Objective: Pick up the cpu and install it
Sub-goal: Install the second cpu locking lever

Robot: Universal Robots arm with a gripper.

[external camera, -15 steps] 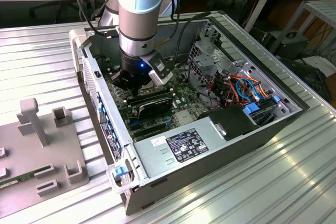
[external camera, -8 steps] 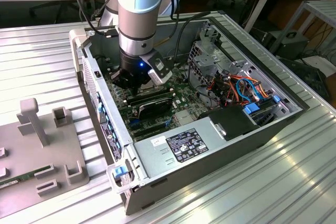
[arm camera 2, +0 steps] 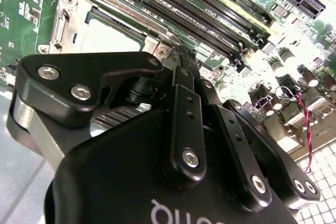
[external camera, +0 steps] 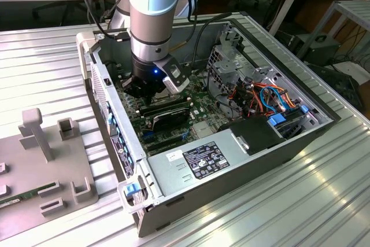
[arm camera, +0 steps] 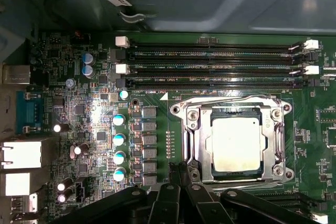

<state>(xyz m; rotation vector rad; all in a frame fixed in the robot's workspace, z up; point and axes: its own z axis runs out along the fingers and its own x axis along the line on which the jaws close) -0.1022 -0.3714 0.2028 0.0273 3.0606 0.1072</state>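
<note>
We see the arm (external camera: 151, 10) reaching down into the open computer case (external camera: 243, 160). The gripper (arm camera: 181, 174) hangs low over the green board (arm camera: 100, 129), just beside the socket (arm camera: 236, 140). In the first wrist view its fingers (arm camera: 185, 178) meet at the tips, pressed together with nothing between them. The cpu (arm camera: 235, 144) lies flat inside the socket, its silver top facing up, apart from the fingers. In the second wrist view the cpu (arm camera 2: 107, 38) sits just past the fingers. Long black slots (arm camera: 215, 69) run along the socket's far side. On the exterior view's left, a grey tray (external camera: 40, 172) rests on the table (external camera: 289, 212).
</note>
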